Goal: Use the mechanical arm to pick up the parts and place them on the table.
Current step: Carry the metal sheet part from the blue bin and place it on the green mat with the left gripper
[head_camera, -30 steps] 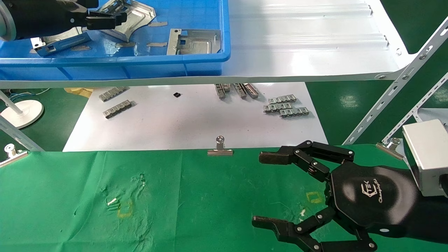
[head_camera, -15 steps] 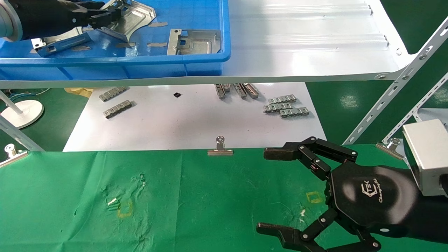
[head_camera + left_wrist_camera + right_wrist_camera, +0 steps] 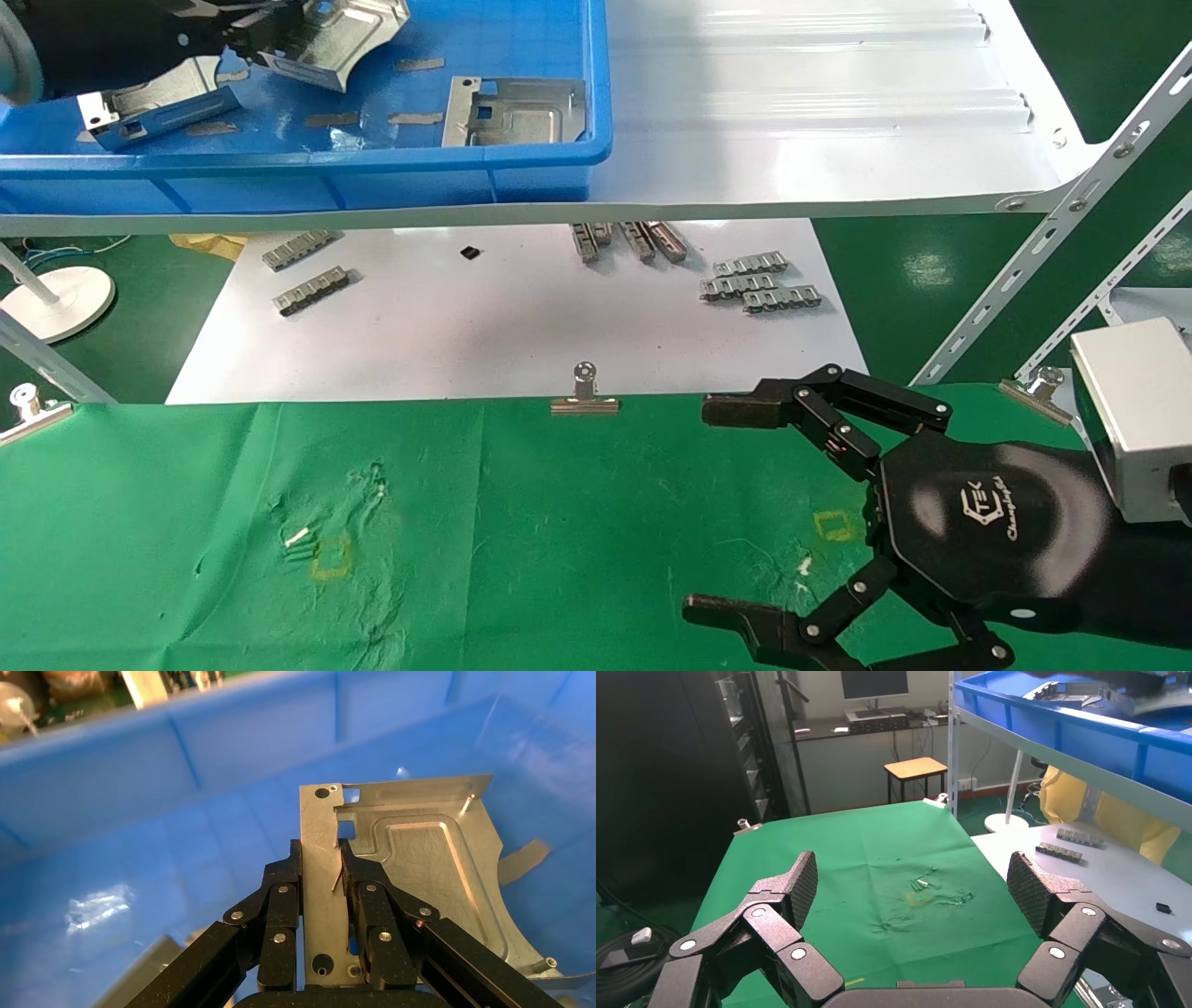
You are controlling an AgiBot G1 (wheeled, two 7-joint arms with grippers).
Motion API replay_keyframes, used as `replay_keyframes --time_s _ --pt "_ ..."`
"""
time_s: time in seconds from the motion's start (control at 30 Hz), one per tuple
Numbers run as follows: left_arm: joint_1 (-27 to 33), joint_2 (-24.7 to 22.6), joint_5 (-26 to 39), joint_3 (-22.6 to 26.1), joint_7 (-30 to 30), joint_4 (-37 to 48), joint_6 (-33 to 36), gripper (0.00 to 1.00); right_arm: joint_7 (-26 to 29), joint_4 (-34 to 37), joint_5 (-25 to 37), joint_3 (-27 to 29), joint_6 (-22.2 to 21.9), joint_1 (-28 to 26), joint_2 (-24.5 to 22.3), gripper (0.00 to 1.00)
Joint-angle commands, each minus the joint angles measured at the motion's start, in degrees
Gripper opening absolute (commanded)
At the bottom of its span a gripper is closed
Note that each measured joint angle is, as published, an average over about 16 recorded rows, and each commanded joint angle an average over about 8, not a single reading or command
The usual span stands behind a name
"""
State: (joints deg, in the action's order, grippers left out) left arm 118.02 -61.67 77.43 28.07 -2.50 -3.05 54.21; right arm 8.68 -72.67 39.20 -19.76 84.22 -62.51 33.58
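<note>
My left gripper (image 3: 253,30) reaches into the blue bin (image 3: 372,168) on the shelf and is shut on the edge of a silver stamped part (image 3: 346,37). In the left wrist view the black fingers (image 3: 365,903) clamp a flat strip of that part (image 3: 422,874), which hangs above the bin floor. A second part (image 3: 517,112) lies flat in the bin, and a third (image 3: 149,102) lies partly under the left arm. My right gripper (image 3: 708,511) hovers open over the green table (image 3: 466,522), with nothing between its pads (image 3: 803,881).
The glossy white shelf (image 3: 819,112) carries the bin. Below it a white sheet (image 3: 484,326) holds several small toothed strips (image 3: 759,284). A metal clip (image 3: 585,396) pins the cloth's far edge. Yellow square outlines (image 3: 331,559) (image 3: 835,525) mark the cloth. Slanted shelf struts (image 3: 1043,233) stand at right.
The left gripper has closed on the silver part and raised it a little off the bin floor. The right gripper's fingers have spread slightly wider; its arm has stayed put.
</note>
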Motion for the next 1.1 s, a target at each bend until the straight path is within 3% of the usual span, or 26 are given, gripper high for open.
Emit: replay_keyframes --time_s 0.03,0.33,0.47,0.83,1.1 --pt "0.38 0.88 -0.86 -0.61 0.31 -0.32 0.88 0.00 0.00 0.00 0.00 0.00 0.00 0.00 0.00 1.00" --pt "-4.56 7.75 -9.28 -5.43 11.83 -6.09 29.02 0.00 0.00 0.00 -0.01 -0.01 0.00 0.00 0.00 1.00" --pt "-8.42 10.14 -11.08 -5.48 17.09 -8.90 36.18 0.00 -0.01 0.00 -0.01 -0.01 -0.01 0.00 -0.01 1.00" --pt "-25.17 19.95 -19.51 0.01 30.77 -27.38 37.42 0.00 -0.01 0.00 -0.02 -0.02 -0.01 -0.01 -0.01 1.00" --pt "-29.51 20.95 -17.01 6.08 41.58 -25.71 36.38 0.00 -0.01 0.00 -0.02 -0.03 -0.01 -0.01 -0.01 1.00"
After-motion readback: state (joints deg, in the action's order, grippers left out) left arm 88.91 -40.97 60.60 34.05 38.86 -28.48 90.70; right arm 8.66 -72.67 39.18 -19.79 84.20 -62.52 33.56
